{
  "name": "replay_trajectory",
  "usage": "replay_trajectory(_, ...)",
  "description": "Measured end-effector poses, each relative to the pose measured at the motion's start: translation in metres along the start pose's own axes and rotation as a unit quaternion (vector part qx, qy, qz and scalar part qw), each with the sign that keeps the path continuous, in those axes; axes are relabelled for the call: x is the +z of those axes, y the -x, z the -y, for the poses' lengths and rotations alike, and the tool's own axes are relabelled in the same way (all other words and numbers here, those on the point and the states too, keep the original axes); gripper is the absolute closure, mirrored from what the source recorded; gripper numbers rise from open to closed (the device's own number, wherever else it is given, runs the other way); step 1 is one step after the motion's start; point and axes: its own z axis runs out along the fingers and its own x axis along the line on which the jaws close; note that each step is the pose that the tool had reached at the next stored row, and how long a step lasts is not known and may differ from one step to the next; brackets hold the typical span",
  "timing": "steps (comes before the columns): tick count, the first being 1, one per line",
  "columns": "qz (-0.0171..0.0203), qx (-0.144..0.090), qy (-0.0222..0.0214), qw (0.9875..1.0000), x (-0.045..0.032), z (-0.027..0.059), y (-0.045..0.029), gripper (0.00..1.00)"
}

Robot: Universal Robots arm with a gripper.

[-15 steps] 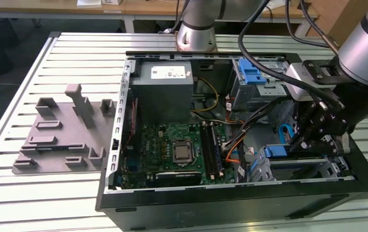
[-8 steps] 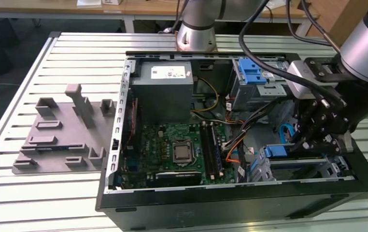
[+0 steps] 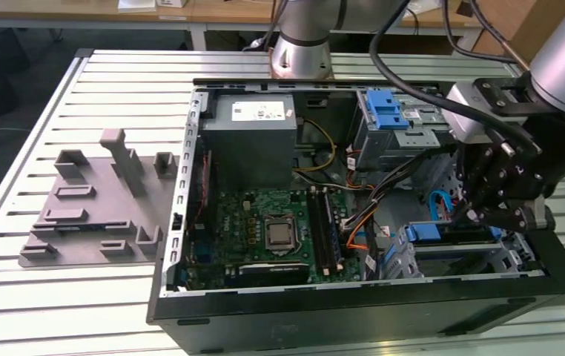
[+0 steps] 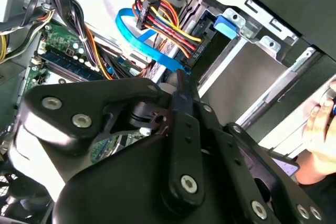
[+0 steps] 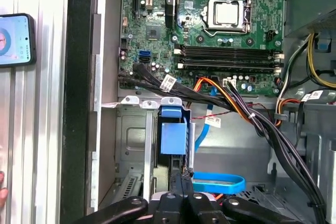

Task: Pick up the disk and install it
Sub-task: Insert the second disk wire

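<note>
Inside the computer case (image 3: 362,311), our gripper (image 5: 181,195) is nearly shut above the disk (image 5: 173,139), set edgewise in its bay; next needs straight pressing.

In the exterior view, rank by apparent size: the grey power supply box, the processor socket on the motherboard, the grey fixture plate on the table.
1. Grey fixture plate
2. Power supply box
3. Processor socket
</note>
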Motion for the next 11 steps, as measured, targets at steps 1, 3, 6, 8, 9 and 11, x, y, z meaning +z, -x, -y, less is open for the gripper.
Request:
replay_trajectory(1, -0.0001, 0.0, 0.0, 1.0, -0.0009, 0.0, 0.0, 0.89)
replay_trajectory(3, 0.0001, 0.0, 0.0, 1.0, -0.0022, 0.0, 0.0, 0.89)
replay_trajectory(6, 0.0, 0.0, 0.0, 1.0, -0.0035, 0.0, 0.0, 0.89)
replay_trajectory(8, 0.0, 0.0, 0.0, 1.0, -0.0042, 0.0, 0.0, 0.89)
replay_trajectory(9, 0.0001, 0.0, 0.0, 1.0, -0.0044, 0.0, 0.0, 0.89)
replay_trajectory(11, 0.0001, 0.0, 0.0, 1.0, -0.0046, 0.0, 0.0001, 0.89)
